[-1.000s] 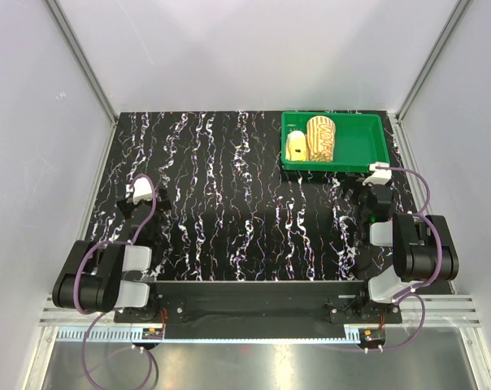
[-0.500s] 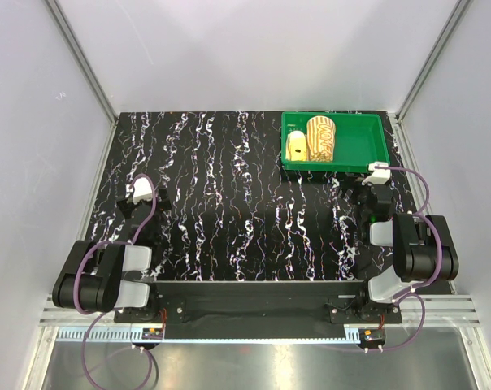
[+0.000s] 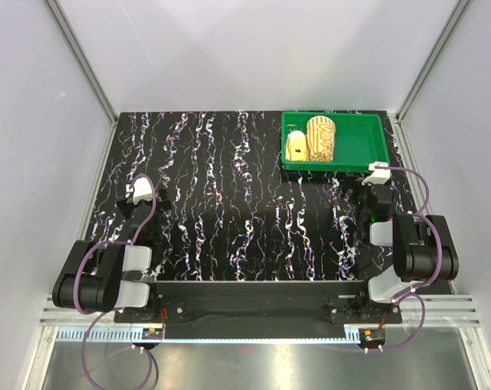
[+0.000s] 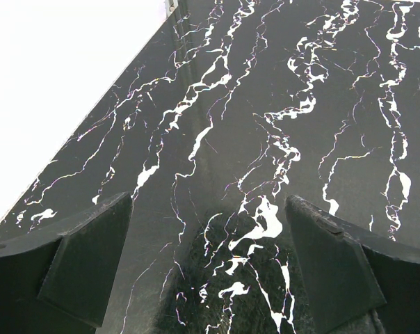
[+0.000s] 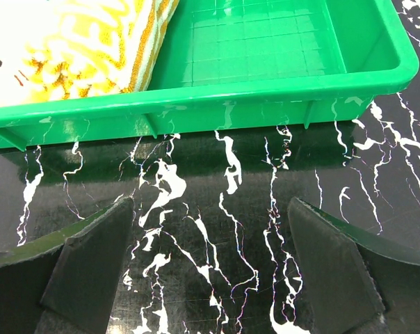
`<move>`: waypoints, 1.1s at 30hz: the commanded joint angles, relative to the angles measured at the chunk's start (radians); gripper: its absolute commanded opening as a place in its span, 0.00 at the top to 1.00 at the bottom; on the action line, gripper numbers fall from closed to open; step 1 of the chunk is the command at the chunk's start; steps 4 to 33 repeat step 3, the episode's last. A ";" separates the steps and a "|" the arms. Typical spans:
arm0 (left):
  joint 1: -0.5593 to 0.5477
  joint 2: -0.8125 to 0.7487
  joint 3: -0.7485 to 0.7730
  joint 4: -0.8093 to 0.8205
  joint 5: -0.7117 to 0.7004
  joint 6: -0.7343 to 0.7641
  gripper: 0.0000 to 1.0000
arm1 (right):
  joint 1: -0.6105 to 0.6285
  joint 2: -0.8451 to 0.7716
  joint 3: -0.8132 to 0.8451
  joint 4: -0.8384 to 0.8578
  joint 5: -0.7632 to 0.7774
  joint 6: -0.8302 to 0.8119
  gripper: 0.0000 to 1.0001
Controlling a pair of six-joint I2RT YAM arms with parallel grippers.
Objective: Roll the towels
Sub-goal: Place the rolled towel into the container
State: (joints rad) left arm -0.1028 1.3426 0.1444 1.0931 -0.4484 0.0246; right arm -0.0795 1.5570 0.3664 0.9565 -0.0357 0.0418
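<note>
Left gripper (image 4: 208,240): jaws wide apart, holding nothing, over the bare marbled table (image 4: 279,83).
Right gripper (image 5: 210,243): fully spread, empty, just short of the green tray (image 5: 265,76).
Towels: striped towel (image 3: 320,136) and yellow towel (image 3: 295,145) lie side by side in the tray's left half, upper right of the top view; both look rolled.
</note>
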 commanded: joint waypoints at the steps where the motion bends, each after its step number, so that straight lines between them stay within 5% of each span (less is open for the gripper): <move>1: 0.006 -0.005 0.026 0.077 0.014 -0.023 0.01 | -0.005 -0.012 0.032 0.039 0.007 -0.013 0.00; 33: 0.006 -0.005 0.026 0.077 0.014 -0.023 0.01 | -0.005 -0.014 0.026 0.050 0.011 -0.011 0.00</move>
